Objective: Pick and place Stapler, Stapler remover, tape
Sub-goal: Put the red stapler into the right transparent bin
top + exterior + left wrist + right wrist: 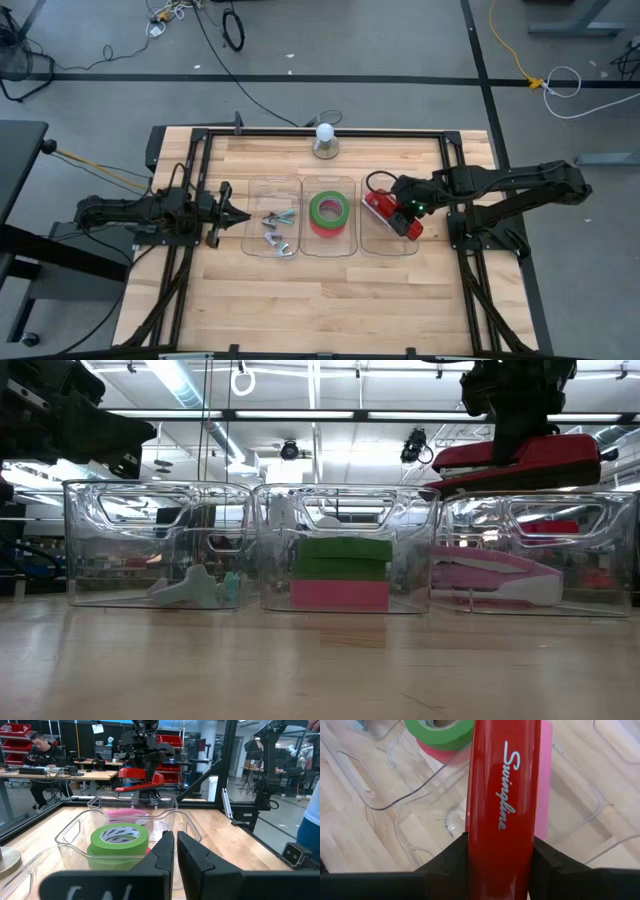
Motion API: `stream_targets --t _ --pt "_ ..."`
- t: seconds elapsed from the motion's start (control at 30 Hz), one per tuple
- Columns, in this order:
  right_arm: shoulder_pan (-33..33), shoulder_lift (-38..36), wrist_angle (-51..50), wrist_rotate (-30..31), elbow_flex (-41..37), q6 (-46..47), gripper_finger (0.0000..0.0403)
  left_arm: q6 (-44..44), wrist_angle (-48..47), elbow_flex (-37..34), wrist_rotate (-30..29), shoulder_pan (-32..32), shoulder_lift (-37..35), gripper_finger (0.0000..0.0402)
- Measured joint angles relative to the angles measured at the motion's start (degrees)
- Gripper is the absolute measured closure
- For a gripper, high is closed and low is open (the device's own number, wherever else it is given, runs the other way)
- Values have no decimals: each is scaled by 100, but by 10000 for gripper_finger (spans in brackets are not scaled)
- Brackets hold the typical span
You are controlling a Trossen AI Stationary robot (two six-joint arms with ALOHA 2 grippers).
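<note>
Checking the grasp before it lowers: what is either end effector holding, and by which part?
The right end effector grips the red stapler across its sides near one end, above the right bin. The left end effector holds nothing.

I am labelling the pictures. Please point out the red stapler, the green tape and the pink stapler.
red stapler [502, 810], right wrist view, top cover.
green tape [329, 209], high view, ring's green face.
pink stapler [495, 575], low view, its side.

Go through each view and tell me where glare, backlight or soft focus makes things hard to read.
High view: even light, no hard shadows. Low view: bright ceiling strips backlight the clear bins, so the red stapler in the right gripper is partly silhouetted. Left wrist view: the left gripper is close and soft, while the tape is sharp. Right wrist view: glossy highlights run along the stapler.
</note>
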Motion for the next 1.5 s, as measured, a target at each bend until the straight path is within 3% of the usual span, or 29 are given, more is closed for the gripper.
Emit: stream_targets --t 0.83,1.5 --pt "279 832 181 157 -216 1153 262 0 0 2 0 2 0 376" --pt "378 1494 484 189 -219 939 262 0 0 1 0 2 0 376"
